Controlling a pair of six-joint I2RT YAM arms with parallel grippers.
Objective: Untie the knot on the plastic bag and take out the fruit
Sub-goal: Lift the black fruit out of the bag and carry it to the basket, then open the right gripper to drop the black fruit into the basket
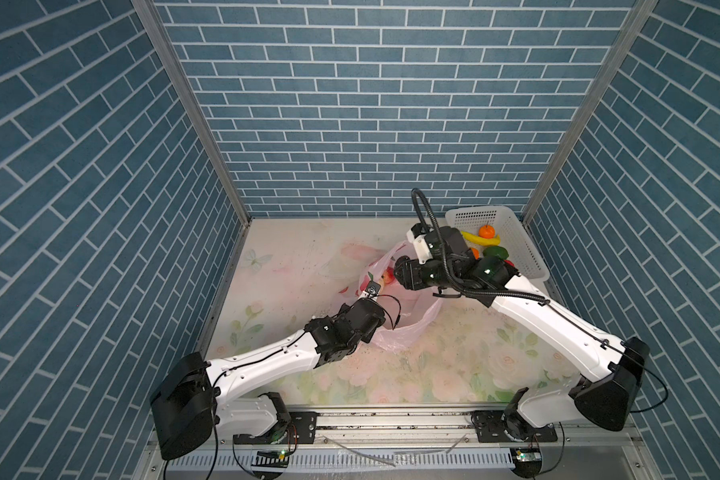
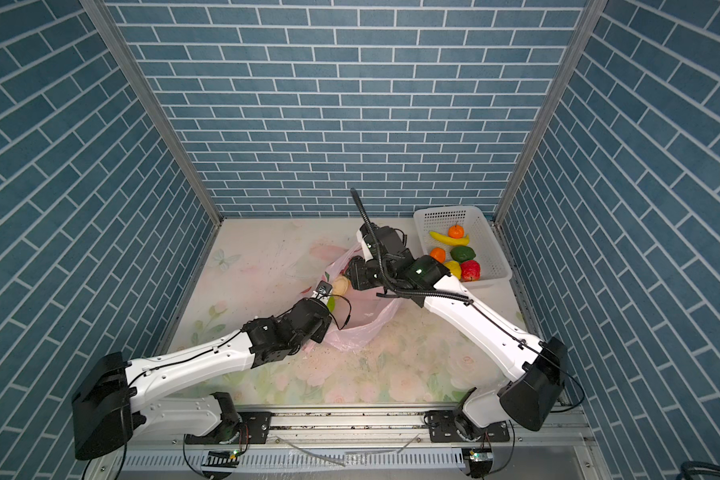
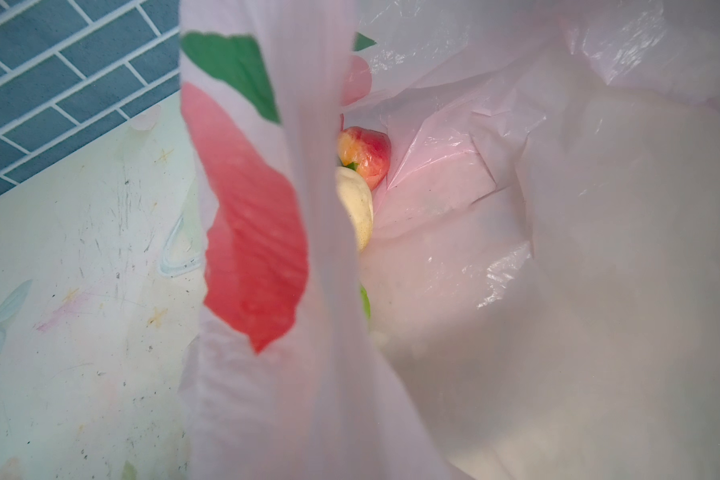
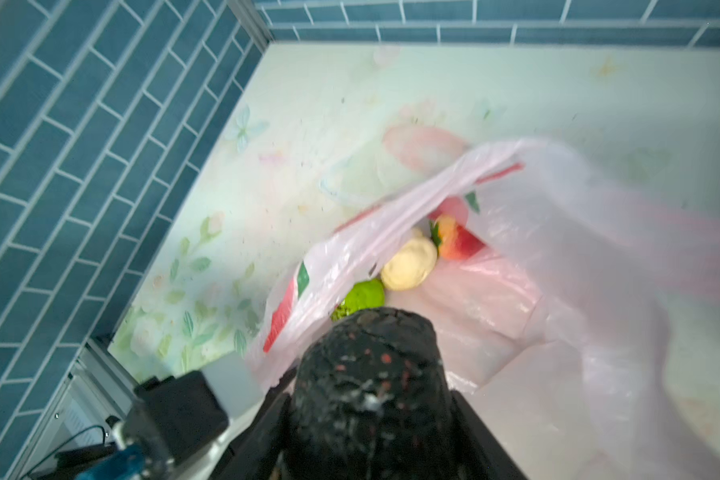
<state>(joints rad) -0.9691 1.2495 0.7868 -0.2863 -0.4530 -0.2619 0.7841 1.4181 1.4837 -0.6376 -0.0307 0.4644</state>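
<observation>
Plastic bag [image 1: 408,328] lies on the table [image 1: 454,365] just beside the white basket [image 1: 531,253], on the basket's L-arm side, its mouth gaping open. Inside it, per R wrist view, are 3 fruits. A red-and-yellow fruit [image 4: 458,241] touches a cream fruit [image 4: 410,264]. A light green fruit [image 4: 364,295] comes next, partly behind the dark fruit in the R gripper.

L gripper [image 1: 373,287] sits farther from the basket than the bag mouth. Its jaws are pressed together on the bag's rim film, holding it raised. In L wrist view that film runs as a band close to the lens, w/ red and green print.

R gripper [image 1: 398,272] reaches from the basket side over the mouth. Its jaws are gripping a dark fruit.

In the basket: 2 tangerines [image 2: 456,232], banana [image 2: 447,239], avocado [image 2: 462,253], lemon [image 2: 454,268], apple [image 2: 470,270].
</observation>
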